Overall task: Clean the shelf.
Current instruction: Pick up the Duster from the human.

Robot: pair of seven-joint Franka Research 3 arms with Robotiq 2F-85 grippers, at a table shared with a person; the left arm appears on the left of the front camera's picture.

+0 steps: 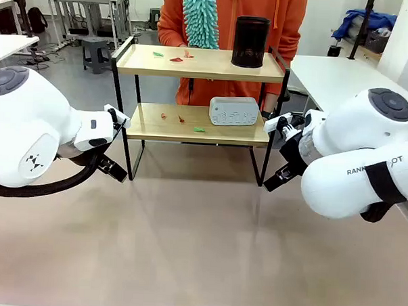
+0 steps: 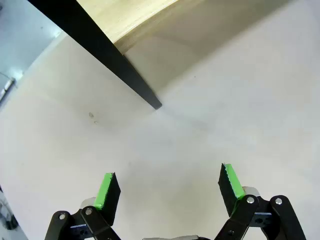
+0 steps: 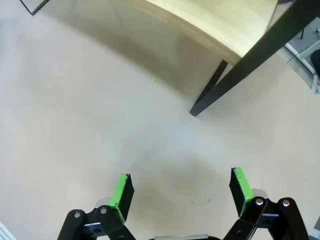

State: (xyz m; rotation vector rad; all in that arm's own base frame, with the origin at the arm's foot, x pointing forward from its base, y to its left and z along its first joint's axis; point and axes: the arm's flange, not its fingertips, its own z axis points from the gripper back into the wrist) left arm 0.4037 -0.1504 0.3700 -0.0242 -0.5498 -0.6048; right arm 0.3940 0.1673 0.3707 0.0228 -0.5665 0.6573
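- The small two-tier shelf with light wooden boards and a thin black frame [image 1: 208,66] stands at the far middle of the beige table [image 1: 200,248], right in front of the person in orange [image 1: 291,21].
- My left gripper [image 2: 169,187] hovers low by its near-left leg, and my right gripper [image 3: 181,192] by the near-right one. Both have green fingers spread wide with nothing in them. I'd guess I'm flanking it to steady or lift it.
- A black mesh cup [image 1: 250,41] is on the top board, a white box [image 1: 233,111] on the lower one, and small red and green scraps [image 1: 175,59] litter both.
- The person holds a teal fluffy duster [image 1: 200,19] over the top, probably for sweeping.
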